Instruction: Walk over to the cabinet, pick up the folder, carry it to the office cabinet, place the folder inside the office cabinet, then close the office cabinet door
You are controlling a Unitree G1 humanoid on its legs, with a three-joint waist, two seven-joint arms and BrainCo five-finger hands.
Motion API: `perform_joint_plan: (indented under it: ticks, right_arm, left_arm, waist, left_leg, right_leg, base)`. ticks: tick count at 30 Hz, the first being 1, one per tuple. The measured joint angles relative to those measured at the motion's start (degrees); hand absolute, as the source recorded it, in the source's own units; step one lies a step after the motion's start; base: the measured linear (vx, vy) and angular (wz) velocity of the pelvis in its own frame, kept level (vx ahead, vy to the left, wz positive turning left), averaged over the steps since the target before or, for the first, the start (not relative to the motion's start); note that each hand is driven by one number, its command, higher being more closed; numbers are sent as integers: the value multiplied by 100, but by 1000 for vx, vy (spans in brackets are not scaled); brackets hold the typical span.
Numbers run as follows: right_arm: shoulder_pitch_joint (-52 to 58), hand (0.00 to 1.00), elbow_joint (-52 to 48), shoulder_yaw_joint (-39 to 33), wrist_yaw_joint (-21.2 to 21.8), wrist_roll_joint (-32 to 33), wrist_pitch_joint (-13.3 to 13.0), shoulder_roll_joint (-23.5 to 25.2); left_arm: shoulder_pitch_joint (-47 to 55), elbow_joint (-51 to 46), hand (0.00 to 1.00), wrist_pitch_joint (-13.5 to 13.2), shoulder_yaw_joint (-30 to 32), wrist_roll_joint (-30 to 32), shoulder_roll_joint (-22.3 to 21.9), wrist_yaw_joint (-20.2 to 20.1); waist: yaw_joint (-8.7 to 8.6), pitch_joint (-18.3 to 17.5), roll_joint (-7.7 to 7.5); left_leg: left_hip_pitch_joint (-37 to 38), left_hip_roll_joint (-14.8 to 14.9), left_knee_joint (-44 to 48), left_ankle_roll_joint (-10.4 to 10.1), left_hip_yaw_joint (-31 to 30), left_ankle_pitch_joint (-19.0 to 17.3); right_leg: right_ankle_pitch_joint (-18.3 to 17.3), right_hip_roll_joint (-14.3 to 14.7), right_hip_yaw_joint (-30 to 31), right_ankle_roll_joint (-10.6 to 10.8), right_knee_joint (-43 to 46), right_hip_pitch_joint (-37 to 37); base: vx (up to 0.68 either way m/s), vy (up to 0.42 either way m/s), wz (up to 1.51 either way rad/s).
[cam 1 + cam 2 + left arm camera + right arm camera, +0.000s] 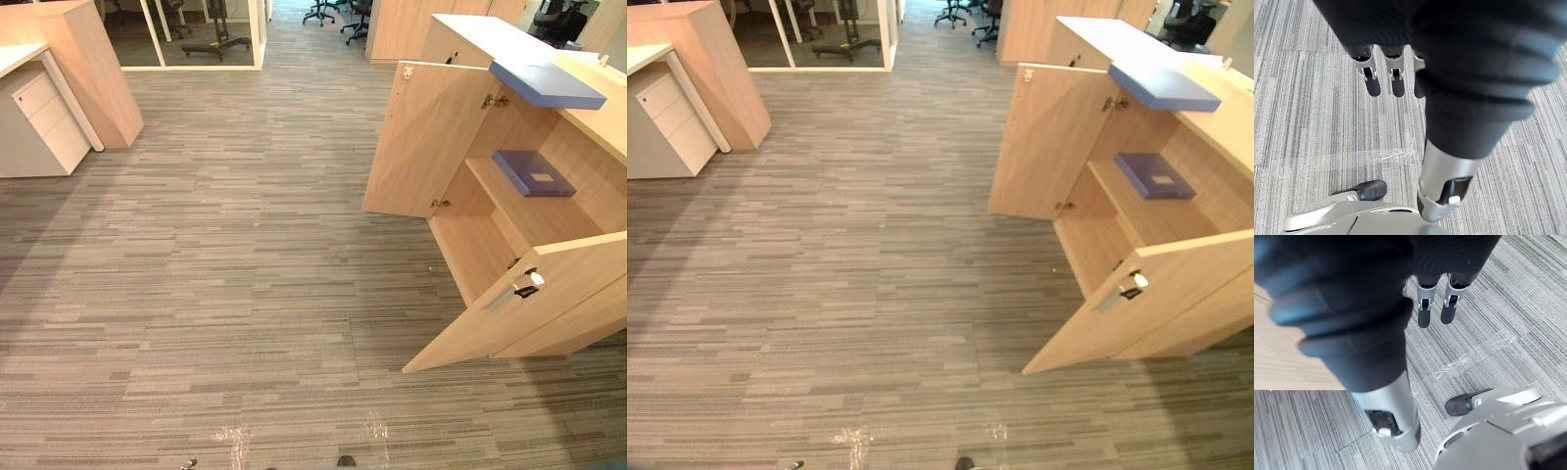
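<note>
Blue flat folder (534, 173) on pale-wood shelf (534, 217)

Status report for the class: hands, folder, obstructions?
Left hand, right hand open, empty. One blue folder on cabinet top, second folder on inside shelf. Cabinet doors wide open.

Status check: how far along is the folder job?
A blue folder already lies on the shelf inside the office cabinet; a second folder sits on top. Nothing in hand: left robot hand and right robot hand hang open over carpet. Right: far door and near door stand open.
</note>
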Motion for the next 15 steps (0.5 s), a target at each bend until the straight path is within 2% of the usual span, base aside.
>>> perform_joint_plan:
  ticks: [11, 13, 14, 15]
  right_arm:
    - [2, 0, 8, 1, 14, 11, 8, 15]
    - [-18, 0, 9, -2, 11, 11, 7, 65]
    - [-21, 0, 3, -21, 4, 26, 1, 84]
    - [-25, 0, -2, -48, 0, 31, 0, 101]
  left_arm:
    - [-12, 3, 0, 1, 25, 44, 19, 2]
    - [-68, -19, 0, 1, 161, 26, 30, 27]
    - [-119, -29, 0, 1, 281, -37, 27, 75]
    - [-134, -38, 0, 1, 318, -66, 26, 84]
  waist:
    - [-13, 23, -44]
    - [-32, 72, -111]
    - [-44, 124, -130]
    - [-34, 173, -141]
  left_leg:
    - [-14, -9, 21, 8, -89, 14]
    - [-343, 5, 613, -26, -134, -239]
    - [-787, 94, 1497, -119, -160, -603]
    - [-981, 147, 1954, -224, -134, -732]
  right_leg:
    - [-4, -14, -74, -3, 7, 43]
    - [-78, -54, -132, -11, 97, 16]
    - [-188, -50, -200, -68, 214, -37]
    - [-249, -47, -223, -115, 254, -30]
  base:
    - [-6, -2, 3]
    - [-34, -22, 17]
    - [-62, -33, 23]
    - [-113, -32, 25]
